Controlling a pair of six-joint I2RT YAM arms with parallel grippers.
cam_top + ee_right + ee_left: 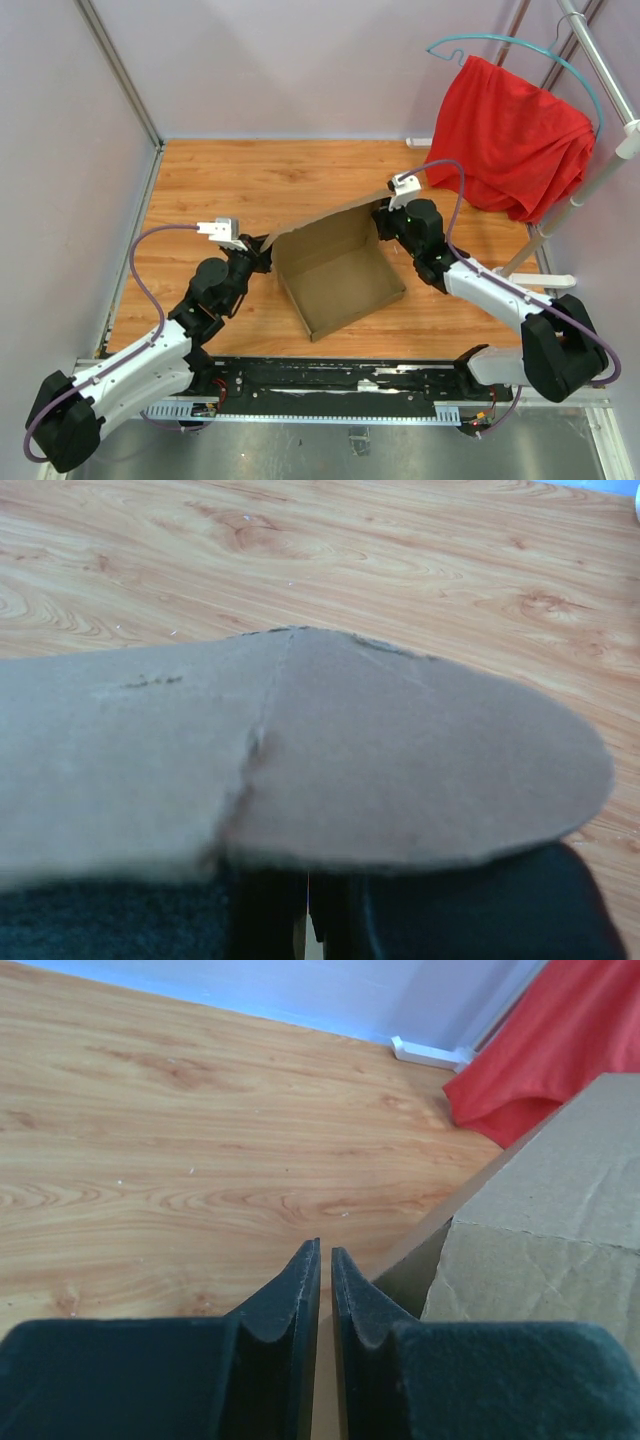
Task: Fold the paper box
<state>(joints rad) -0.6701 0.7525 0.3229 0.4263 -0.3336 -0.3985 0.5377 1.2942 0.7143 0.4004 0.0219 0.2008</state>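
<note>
Sitting mid-frame on the wooden tabletop (220,180) in the overhead view, the paper box (340,275) has its side walls up and the flap along its upper edge lifted. The right pincer (384,216) is closed beneath that flap's right end. The left pincer (262,250), at the flap's left corner, shows only a thin slit between its fingers; whether cardboard sits in it I cannot tell.

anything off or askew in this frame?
The paper box sits rotated against the table edges, its far flap raised. A red cloth on a hanger covers the table's far right corner, unrelated to folding.
</note>
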